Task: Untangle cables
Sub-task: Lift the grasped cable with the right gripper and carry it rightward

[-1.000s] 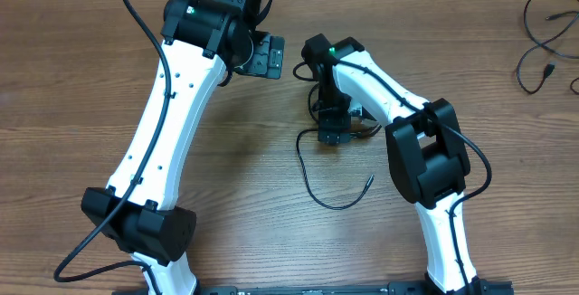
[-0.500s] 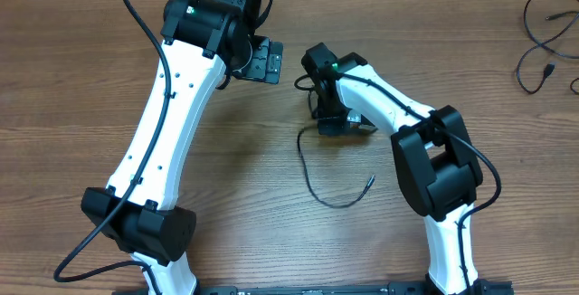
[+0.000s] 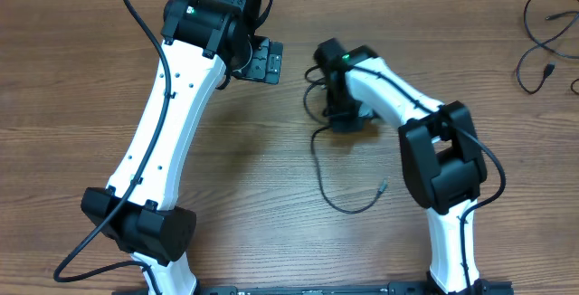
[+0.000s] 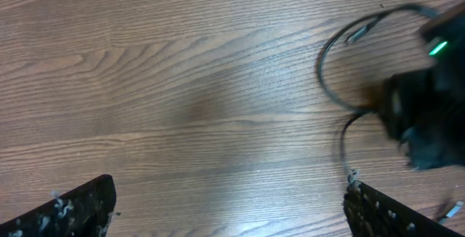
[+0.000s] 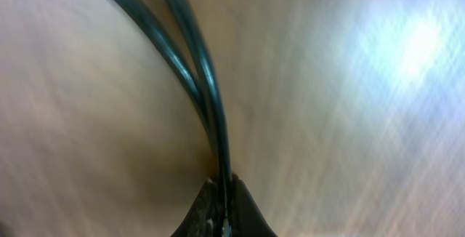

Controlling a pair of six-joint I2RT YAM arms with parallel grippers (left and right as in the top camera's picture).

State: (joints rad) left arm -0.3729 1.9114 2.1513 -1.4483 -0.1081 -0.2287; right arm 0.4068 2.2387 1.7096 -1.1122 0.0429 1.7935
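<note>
Bright even light, soft shadows on the brown wooden table (image 3: 271,150). Right wrist view: thin black cables (image 5: 207,77) blurred, glare upper right.

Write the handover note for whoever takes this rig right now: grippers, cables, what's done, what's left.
Right gripper: shut on two strands of the looped cable, mid-table.
Left gripper: open, empty, above bare table.
Looped cable: its free end curls toward the robot's base.
Second cable: lies apart in the far right corner.
Done: grip taken.
Left: probably draw the loop out and lay it straight.
</note>
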